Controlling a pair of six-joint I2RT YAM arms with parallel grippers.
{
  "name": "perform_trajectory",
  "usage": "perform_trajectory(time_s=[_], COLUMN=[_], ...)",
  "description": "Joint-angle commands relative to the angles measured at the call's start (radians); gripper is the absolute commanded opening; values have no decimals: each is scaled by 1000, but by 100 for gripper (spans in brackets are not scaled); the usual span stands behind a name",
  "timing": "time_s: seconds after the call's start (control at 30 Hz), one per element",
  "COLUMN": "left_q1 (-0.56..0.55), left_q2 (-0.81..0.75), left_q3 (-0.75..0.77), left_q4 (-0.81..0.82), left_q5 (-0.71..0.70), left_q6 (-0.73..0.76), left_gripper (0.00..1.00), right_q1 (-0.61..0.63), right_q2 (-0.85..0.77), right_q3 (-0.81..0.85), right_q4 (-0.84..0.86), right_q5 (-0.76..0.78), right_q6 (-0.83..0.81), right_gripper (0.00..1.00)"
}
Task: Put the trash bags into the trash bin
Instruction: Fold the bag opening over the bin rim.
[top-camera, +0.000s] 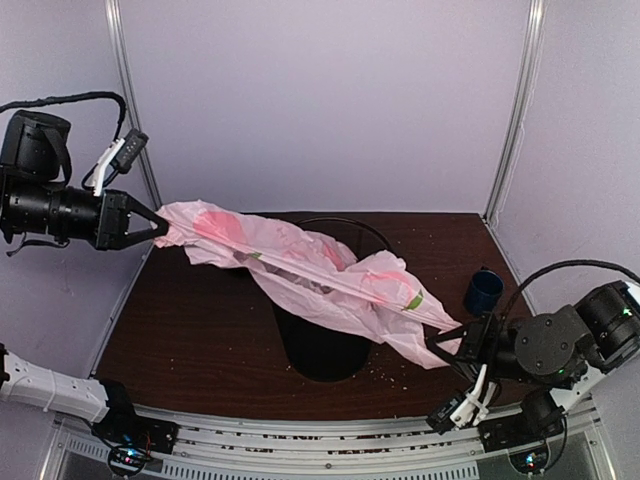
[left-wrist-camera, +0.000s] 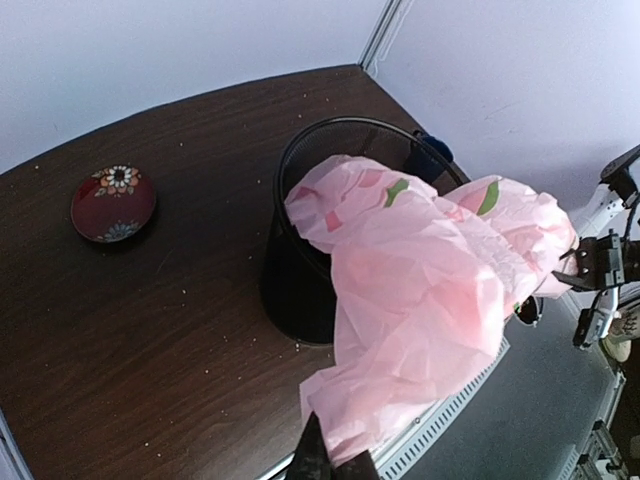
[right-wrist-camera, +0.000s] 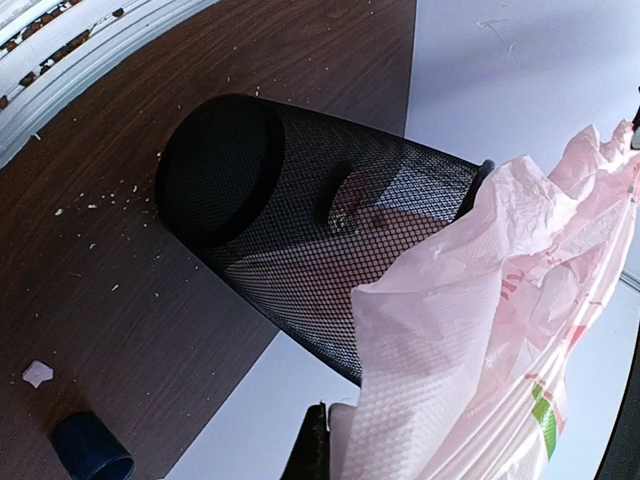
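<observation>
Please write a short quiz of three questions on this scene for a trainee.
1. True or false: the left gripper and right gripper each hold an end of the pink bag above the bin.
2. In the top view, what stands right of the bin? A. blue mug B. glass bottle C. yellow sponge
3. Is the bag wholly inside the bin?
Key: 1 true; 2 A; 3 no, most is outside.

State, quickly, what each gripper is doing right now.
Left gripper: shut on the trash bag.
Right gripper: shut on the trash bag.
</observation>
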Motion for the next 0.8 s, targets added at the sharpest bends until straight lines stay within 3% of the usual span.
perform_trajectory(time_s=[0.0,0.17,0.27,0.37,0.53,0.63,0.77], left_q1=[21,22,37,41,62,78,81], left_q2=[10,24,32,67,157,187,164], left_q3=[-136,-351,-451,-511,-532,-534,-545], left_q4=[-20,-7,55,141,255,314,422], left_q5=[-121,-235,-208,-176,-249,-351,-296], left_q6=[6,-13,-5,22,67,77,136], left_gripper=[0,0,0,0,0,0,0], right_q1=[5,7,5,5,-1,-37,-70], right_q2=[-47,-93,-100,-99,-106,-136,-147], right_q3=[-60,-169,-222,-279,-398,-460,-422], right_q4=[-144,-73,-9,63,251,276,232], right_q5=[16,-38,-66,-51,6,32,11], right_q6=[-5,5,1,-11,-25,-27,33], right_gripper=[0,0,0,0,1,6,32])
